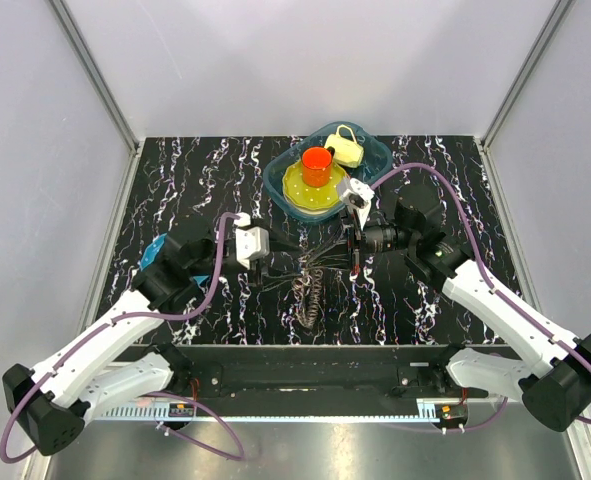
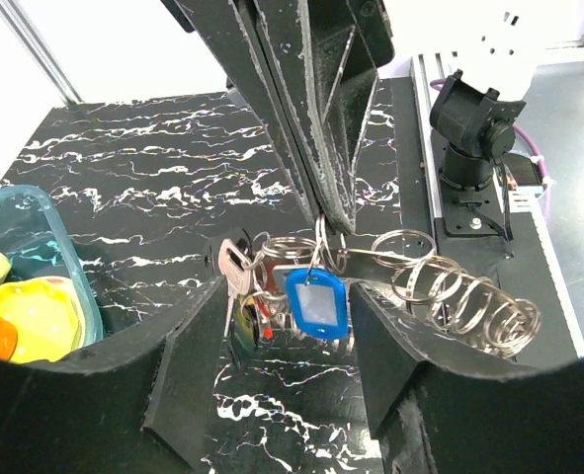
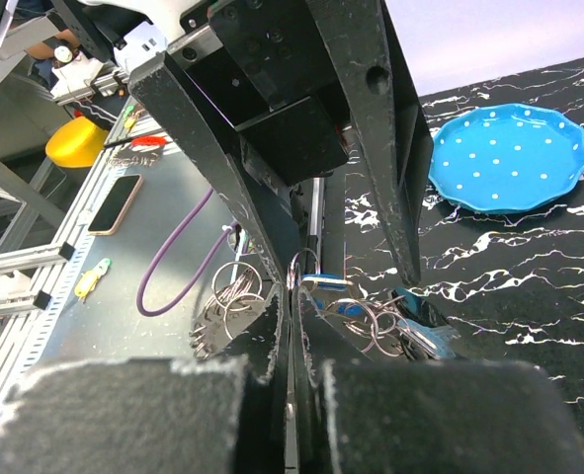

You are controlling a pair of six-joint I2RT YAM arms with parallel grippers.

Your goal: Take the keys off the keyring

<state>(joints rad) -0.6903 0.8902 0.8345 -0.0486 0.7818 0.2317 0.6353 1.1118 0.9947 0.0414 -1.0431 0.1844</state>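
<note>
The keyring (image 2: 318,240) is pinched mid-frame by the clenched right gripper (image 2: 323,212). The left gripper (image 2: 292,367) is held spread, empty, around the keys (image 2: 236,273). None seem removed yet.

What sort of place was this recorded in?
Probably a robot lab test cell: plain white walls on aluminium posts, a black marbled tabletop, with the left arm and right arm bolted at its near edge.

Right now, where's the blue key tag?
Left wrist view, centre: the blue key tag hangs just under the right gripper, shut on the keyring, with keys image-left and a chain of split rings image-right.
</note>
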